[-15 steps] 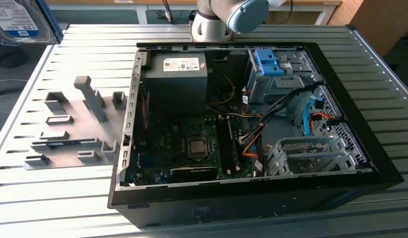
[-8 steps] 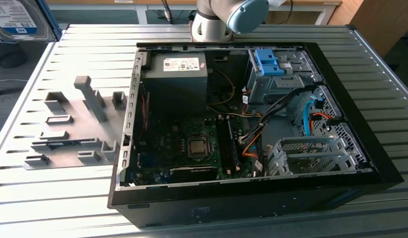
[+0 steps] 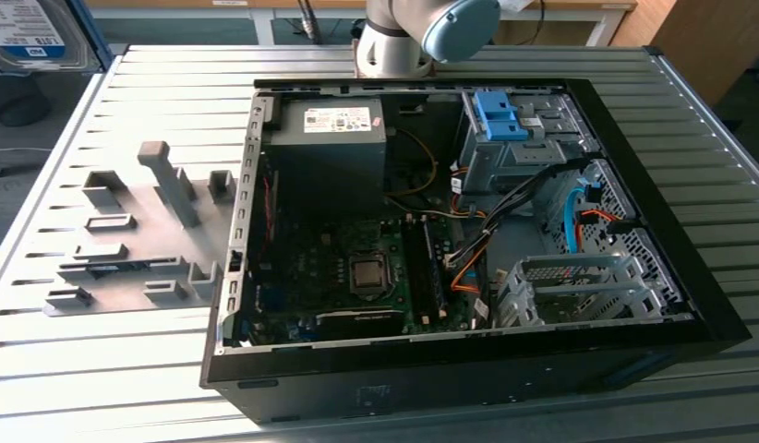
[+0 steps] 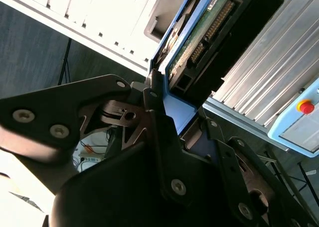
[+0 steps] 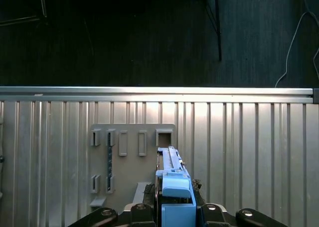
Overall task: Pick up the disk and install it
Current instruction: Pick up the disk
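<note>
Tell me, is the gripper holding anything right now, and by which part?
Yes. In the second wrist view the gripper is shut on the disk, clamping it at one end, on its blue carrier frame.

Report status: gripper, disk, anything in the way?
Gripper shut on the disk, held on edge. In the air, outside the open case. Cables run beside the drive bay.

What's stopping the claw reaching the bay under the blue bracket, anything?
Probably nothing, so yes. The case lies open, and the bay is uncovered from above, with cables beside it. The claw is shut on the disk.
</note>
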Controlling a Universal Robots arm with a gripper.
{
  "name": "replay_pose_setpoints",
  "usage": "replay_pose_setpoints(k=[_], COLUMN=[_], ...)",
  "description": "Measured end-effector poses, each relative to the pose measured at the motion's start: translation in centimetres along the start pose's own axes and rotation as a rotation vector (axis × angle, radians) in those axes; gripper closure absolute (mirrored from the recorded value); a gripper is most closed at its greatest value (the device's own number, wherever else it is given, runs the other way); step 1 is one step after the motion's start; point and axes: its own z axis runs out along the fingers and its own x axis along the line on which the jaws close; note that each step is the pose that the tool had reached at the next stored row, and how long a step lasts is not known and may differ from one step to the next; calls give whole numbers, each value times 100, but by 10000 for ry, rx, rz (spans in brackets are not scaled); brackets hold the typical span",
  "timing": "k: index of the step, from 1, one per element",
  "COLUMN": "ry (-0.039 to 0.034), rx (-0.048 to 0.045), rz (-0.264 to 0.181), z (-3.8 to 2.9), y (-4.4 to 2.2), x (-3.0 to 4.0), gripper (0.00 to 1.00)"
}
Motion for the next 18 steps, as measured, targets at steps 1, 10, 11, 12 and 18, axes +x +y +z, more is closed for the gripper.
replay_pose_setpoints(k=[1, 10, 11, 12, 18], ry=[0, 0, 0, 0, 0], rx=[-1, 0, 0, -1, -1], rz=[0, 0, 0, 1, 0], z=[-7, -71, -79, -88, -143], y=[0, 1, 1, 1, 2], x=[0, 0, 0, 0, 0], gripper=[63, 63, 63, 63, 63])
